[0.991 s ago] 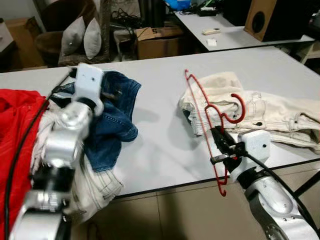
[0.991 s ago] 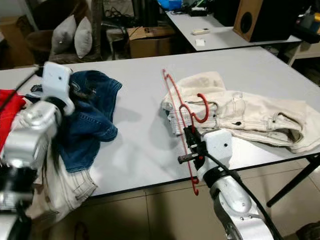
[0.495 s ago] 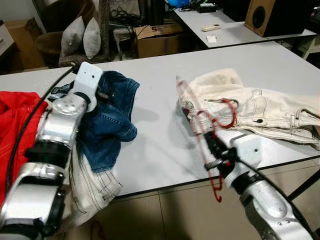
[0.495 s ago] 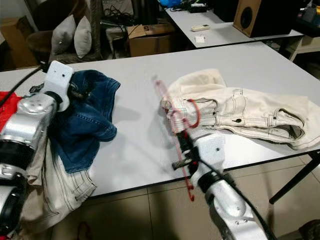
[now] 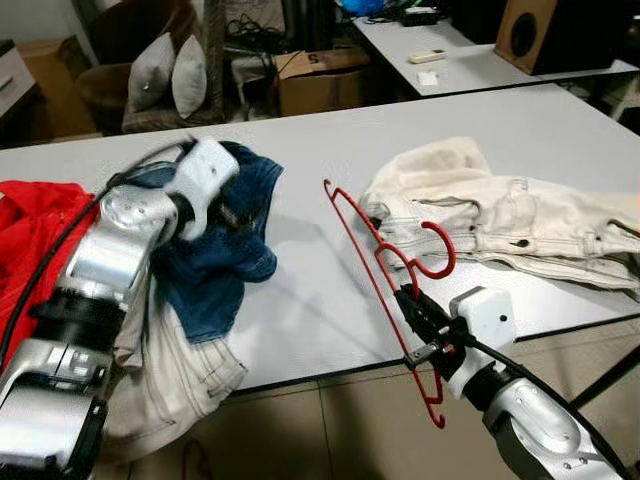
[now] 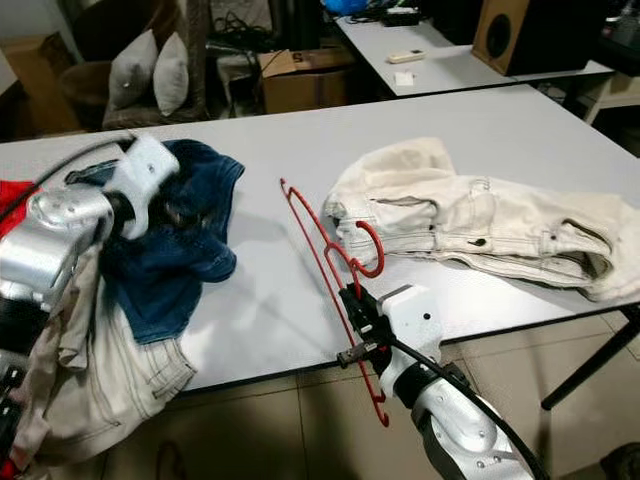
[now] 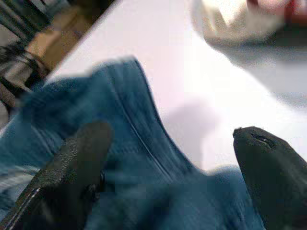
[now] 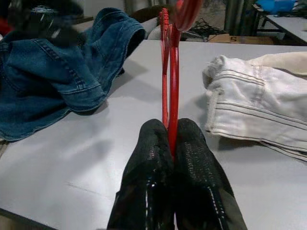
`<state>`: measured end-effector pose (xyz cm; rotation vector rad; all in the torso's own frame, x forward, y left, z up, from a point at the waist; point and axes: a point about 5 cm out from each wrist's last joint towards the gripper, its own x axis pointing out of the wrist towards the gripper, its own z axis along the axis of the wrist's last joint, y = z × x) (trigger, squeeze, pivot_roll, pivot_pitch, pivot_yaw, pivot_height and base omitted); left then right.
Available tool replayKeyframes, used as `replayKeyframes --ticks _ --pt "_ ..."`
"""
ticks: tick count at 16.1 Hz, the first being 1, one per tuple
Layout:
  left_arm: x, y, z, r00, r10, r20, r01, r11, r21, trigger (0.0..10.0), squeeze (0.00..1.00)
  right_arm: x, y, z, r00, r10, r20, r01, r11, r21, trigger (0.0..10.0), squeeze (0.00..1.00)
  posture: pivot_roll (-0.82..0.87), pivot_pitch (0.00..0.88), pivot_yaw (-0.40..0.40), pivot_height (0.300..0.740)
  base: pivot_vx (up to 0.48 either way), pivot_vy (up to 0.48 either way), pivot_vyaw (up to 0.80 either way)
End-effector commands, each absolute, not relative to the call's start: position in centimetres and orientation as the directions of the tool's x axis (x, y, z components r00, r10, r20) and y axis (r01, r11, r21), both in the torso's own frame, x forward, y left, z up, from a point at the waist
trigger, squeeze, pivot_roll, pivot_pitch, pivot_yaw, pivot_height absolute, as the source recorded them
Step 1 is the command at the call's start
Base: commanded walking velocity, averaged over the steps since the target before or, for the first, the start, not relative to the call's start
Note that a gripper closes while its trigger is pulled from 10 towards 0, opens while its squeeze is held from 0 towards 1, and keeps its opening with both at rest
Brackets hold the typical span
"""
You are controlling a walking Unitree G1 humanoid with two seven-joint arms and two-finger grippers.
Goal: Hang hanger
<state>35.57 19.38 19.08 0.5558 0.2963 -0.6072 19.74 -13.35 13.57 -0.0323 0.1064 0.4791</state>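
Right hand (image 5: 412,308) (fingers clamped) holds red hanger (image 5: 372,245) upright.

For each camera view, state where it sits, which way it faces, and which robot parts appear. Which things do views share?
Head eyes: look forward and down at the grey table; both silver arms show.
Left wrist: along the open left claw, over the blue jeans.
Right wrist: along the right claw, shut on the red hanger.
Shared: hanger, jeans, cream trousers.

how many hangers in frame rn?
1. The red hanger is clamped in the right gripper, raised above the table's near edge, left of the cream jeans. The clothing piles could hide others.
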Motion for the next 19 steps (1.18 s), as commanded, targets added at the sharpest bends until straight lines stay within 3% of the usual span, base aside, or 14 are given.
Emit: replayKeyframes --ticks 1,3,5,7,9,10,12,13,19 --pt "35.2 19.9 18.7 0.783 -0.413 -0.465 0.609 0.662 0.437 10.0 0.0 19.8 -13.5 13.8 0.885 0.453 -0.106 -0.456 0.89 -0.01 10.0 0.0 0.0 0.0 0.095 0.74 0.0 0.0 0.0" --pt "35.2 20.7 18.5 0.82 -0.333 -0.466 0.556 0.66 0.506 10.0 0.0 19.9 -13.6 14.0 0.893 0.44 -0.099 -0.442 0.897 -0.007 10.0 0.0 0.0 0.0 0.098 0.74 0.0 0.0 0.0" --pt "35.8 22.4 19.7 0.945 -0.156 -0.289 0.306 0.736 0.604 10.0 0.0 19.9 -13.3 14.0 0.892 0.441 -0.097 -0.443 0.897 0.001 10.0 0.0 0.01 0.0 0.096 0.74 0.0 0.0 0.0" --pt "35.9 23.8 20.6 0.973 -0.08 -0.218 0.199 0.769 0.607 10.0 0.0 19.8 -13.0 13.7 0.888 0.447 -0.105 -0.449 0.894 0.008 10.0 0.0 0.02 0.0 0.095 0.74 0.0 0.0 0.0" --pt "35.6 24.9 20.1 0.966 -0.052 -0.255 0.211 0.729 0.651 10.0 0.0 19.7 -12.7 13.6 0.887 0.45 -0.106 -0.451 0.892 0.015 10.0 0.0 0.03 0.0 0.102 0.74 0.0 0.0 0.0" --pt "35.6 24.5 20.2 0.961 -0.1 -0.259 0.245 0.741 0.625 10.0 0.0 19.7 -12.7 13.6 0.886 0.451 -0.106 -0.452 0.892 0.016 10.0 0.0 0.03 0.0 0.106 0.74 0.0 0.0 0.0" --pt "34.9 21.3 20.7 0.89 -0.375 -0.258 0.455 0.723 0.52 10.0 0.0 19.5 -12.9 13.6 0.889 0.445 -0.106 -0.446 0.895 0.017 10.0 0.0 0.03 0.0 0.113 0.74 0.0 0.0 0.0" --pt "34.4 20.4 20.4 0.846 -0.446 -0.292 0.532 0.675 0.511 10.0 0.0 19.4 -13.0 13.6 0.89 0.444 -0.106 -0.445 0.895 0.015 10.0 0.0 0.03 0.0 0.116 0.74 0.0 0.0 0.0" --pt "34.0 21.8 19.2 0.819 -0.377 -0.432 0.574 0.559 0.599 10.0 0.0 18.6 -13.8 13.7 0.872 0.474 -0.123 -0.479 0.878 -0.012 10.0 0.0 0.03 0.003 0.138 0.74 0.0 0.0 0.0"
